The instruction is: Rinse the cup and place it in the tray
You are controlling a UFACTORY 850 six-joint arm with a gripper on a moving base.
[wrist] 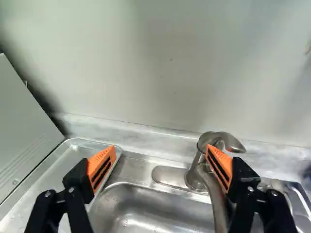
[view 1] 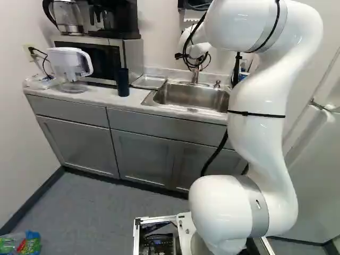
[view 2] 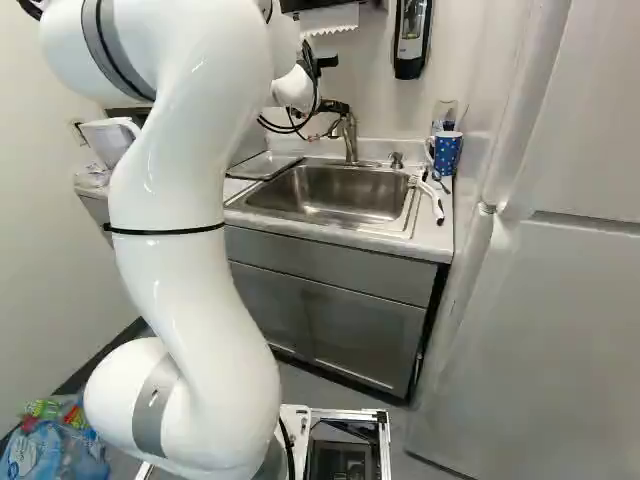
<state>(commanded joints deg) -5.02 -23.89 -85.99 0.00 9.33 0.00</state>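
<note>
High over the back of the sink, by the faucet, is the gripper [view 2: 330, 106] in the right base view. In the wrist view the gripper [wrist: 161, 150] stands open with nothing between its pads; one finger overlaps the faucet handle, and contact cannot be told. A shallow metal tray [wrist: 65, 162] lies beside the sink, below the other finger; nothing shows in its visible part. A blue cup with white dots [view 2: 447, 152] stands right of the sink in the right base view. A dark blue tumbler [view 1: 122, 82] stands on the counter left of the tray.
The steel sink [view 1: 192, 97] has a faucet [wrist: 197, 170] at its back edge. A microwave [view 1: 101, 57] and a white pitcher [view 1: 69, 64] are farther left. A white brush-like item [view 2: 431, 198] lies right of the sink, near the fridge [view 2: 540, 300]. A soap dispenser [view 2: 411, 35] hangs above.
</note>
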